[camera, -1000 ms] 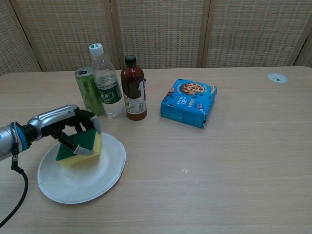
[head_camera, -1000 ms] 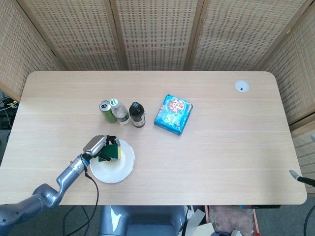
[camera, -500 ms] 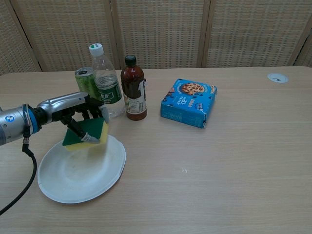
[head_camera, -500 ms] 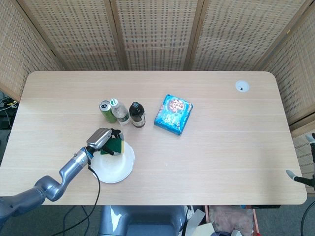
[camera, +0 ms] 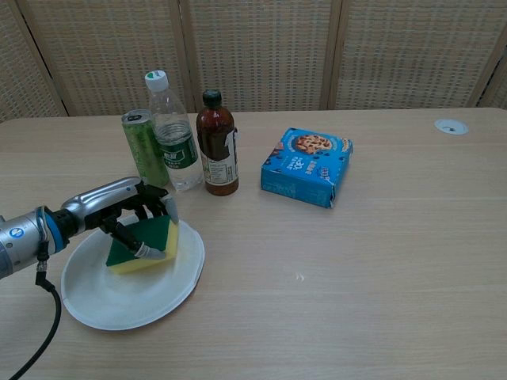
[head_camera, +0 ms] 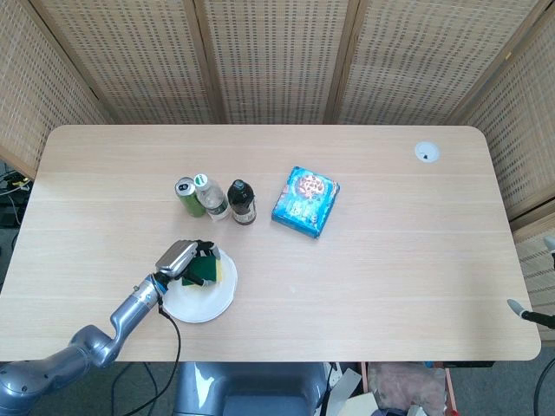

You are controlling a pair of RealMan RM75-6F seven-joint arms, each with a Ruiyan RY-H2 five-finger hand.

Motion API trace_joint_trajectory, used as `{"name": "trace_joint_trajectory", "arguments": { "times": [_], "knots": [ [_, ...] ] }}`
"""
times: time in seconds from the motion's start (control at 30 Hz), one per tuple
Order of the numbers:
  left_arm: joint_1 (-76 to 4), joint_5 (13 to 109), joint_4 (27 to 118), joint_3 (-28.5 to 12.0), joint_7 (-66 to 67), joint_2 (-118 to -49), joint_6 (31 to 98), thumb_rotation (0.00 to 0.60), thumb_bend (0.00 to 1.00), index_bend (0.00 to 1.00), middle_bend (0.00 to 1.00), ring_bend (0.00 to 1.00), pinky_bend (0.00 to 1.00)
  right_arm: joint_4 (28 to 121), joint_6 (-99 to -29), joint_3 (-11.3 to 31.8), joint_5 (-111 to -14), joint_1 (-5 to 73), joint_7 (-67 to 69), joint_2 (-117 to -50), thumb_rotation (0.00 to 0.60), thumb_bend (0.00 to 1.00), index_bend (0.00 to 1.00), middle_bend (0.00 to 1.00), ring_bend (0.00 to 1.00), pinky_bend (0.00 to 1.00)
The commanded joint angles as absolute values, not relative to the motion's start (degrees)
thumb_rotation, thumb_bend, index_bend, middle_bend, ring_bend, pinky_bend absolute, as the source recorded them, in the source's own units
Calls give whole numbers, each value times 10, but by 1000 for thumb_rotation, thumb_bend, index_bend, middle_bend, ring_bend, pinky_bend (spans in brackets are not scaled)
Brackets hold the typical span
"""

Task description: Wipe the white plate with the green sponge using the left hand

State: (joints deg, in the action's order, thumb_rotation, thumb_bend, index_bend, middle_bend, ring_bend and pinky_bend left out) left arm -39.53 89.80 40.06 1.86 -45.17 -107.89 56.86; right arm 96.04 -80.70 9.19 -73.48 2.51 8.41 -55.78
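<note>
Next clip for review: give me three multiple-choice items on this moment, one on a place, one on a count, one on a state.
1. Where is the green sponge?
A. over the white plate
B. beside the blue cookie box
C. behind the bottles

2. How many drink containers stand behind the plate?
A. one
B. three
C. five

3. What is the left hand doing?
A. resting open on the table
B. gripping the sponge
C. holding the can

Key: 1 A, it sits above the white plate. 2 B, green can, clear water bottle, dark bottle. 3 B, its fingers wrap the sponge.
</note>
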Motion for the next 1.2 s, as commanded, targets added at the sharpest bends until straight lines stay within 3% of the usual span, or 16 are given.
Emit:
{"name": "trace_joint_trajectory", "arguments": {
  "times": [0.03, 0.5, 0.97, 1.2],
  "knots": [
    [-391, 901, 391, 22, -464, -1086, 574, 600, 108, 590, 467, 396, 460, 961, -807, 92, -735, 25, 85, -557, 600, 0, 0, 0, 0, 0],
    [-387, 890, 423, 6, -478, -1045, 593, 600, 108, 590, 467, 396, 468, 963, -813, 91, -739, 23, 88, -555, 600, 0, 0, 0, 0, 0],
    [-369, 893, 352, 23, -503, -1103, 579, 600, 108, 593, 467, 396, 462, 968, -807, 92, -730, 23, 88, -552, 600, 0, 0, 0, 0, 0],
    [-374, 899, 360, 10, -526, -1093, 616, 600, 109, 594, 467, 396, 462, 967, -807, 92, -730, 23, 91, -551, 600, 0, 0, 0, 0, 0]
  ]
}}
